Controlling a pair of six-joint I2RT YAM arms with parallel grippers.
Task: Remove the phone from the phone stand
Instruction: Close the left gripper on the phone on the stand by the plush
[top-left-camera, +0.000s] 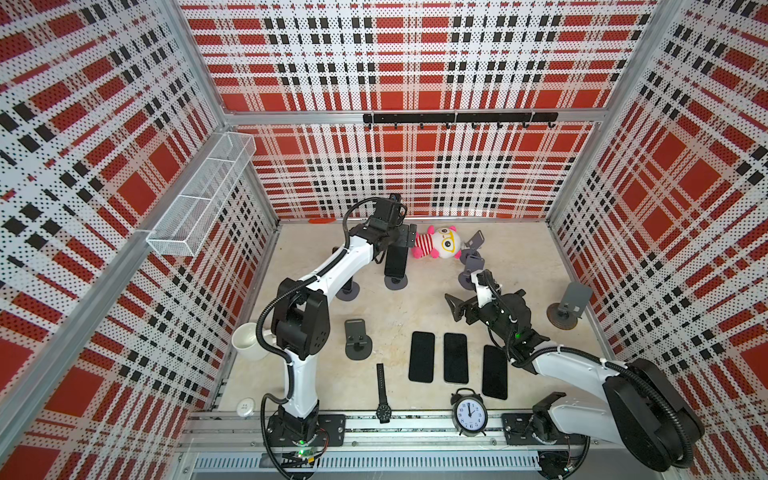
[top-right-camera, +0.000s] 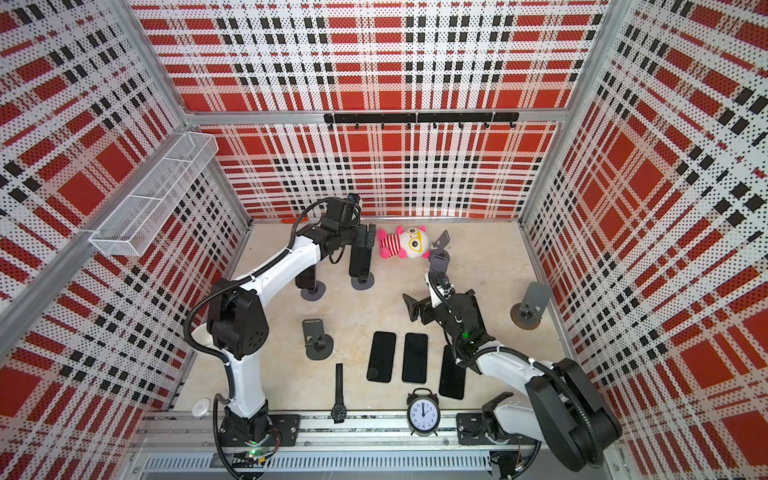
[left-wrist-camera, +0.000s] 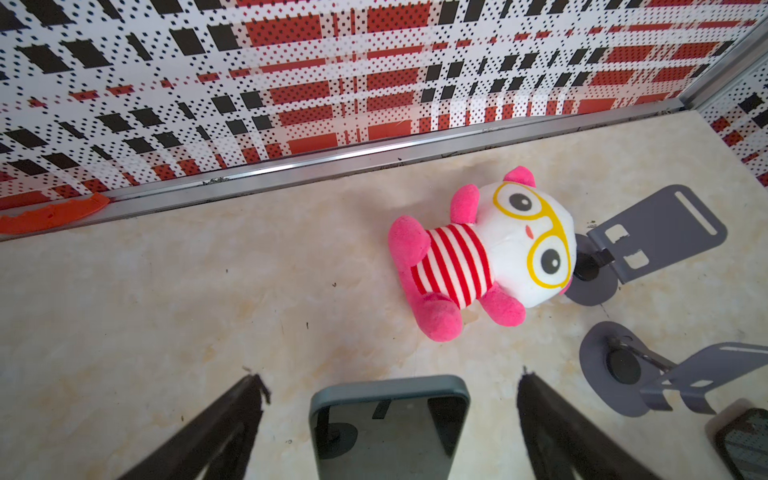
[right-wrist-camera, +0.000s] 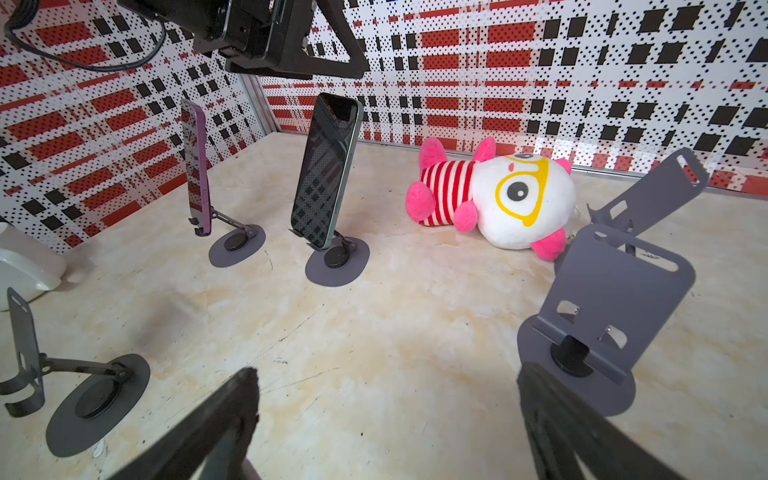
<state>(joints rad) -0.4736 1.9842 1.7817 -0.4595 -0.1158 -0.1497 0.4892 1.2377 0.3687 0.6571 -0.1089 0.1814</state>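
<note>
Left fingers (left-wrist-camera: 224, 428) (spread wide) flank the standing phone (left-wrist-camera: 390, 432), touching neither edge.

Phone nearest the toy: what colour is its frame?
Phone frame: dark green, clearest in right wrist view.

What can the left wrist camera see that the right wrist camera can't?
Only the left wrist view shows the flat orange plastic piece against the wall rail. Only the right wrist view shows the purple-edged phone propped on a grey round-based stand, the white ceramic cup and a lone empty grey stand. Both show the pink plush toy in a red-striped shirt, the green-edged phone and the two empty grey metal stands near the toy's head.
</note>
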